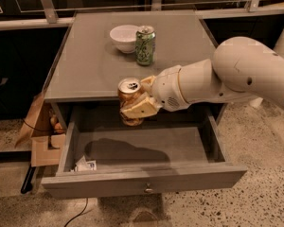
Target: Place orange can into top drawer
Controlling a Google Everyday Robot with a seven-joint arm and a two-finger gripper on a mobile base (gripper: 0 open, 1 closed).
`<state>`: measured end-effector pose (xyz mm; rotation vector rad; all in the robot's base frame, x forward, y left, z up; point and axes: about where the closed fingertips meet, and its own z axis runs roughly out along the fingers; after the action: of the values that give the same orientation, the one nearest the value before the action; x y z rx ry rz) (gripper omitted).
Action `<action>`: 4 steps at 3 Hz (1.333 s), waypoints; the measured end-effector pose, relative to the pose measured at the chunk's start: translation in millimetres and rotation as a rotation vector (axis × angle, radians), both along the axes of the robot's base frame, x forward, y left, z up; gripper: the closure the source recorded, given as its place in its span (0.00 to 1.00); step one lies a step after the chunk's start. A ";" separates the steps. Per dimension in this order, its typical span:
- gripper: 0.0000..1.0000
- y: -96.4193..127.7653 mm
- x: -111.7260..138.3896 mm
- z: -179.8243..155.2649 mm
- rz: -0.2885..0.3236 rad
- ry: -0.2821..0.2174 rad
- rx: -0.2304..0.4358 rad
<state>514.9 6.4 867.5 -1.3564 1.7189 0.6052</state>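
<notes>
The gripper (138, 104) has its fingers (141, 109) clamped around the orange can (128, 91), holding it upright just past the middle of the front edge of the counter (85, 70), above the back of the top drawer (180, 176), which stands pulled out below. The pick-up and the carry off the counter look done, but the can is not yet inside; what is left, I judge, is to lower it to the drawer floor and let go. A green can (145, 45) and a white bowl (123, 35) sit around the middle of the counter.
</notes>
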 end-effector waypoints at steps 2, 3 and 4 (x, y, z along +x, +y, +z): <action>1.00 -4.6 0.4 -27.4 0.018 -0.023 -0.010; 1.00 -12.9 5.6 -73.1 0.036 -0.053 0.002; 1.00 -19.4 10.7 -119.5 0.047 -0.059 0.013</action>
<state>525.6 -13.0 748.0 -1.3956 1.6377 0.5962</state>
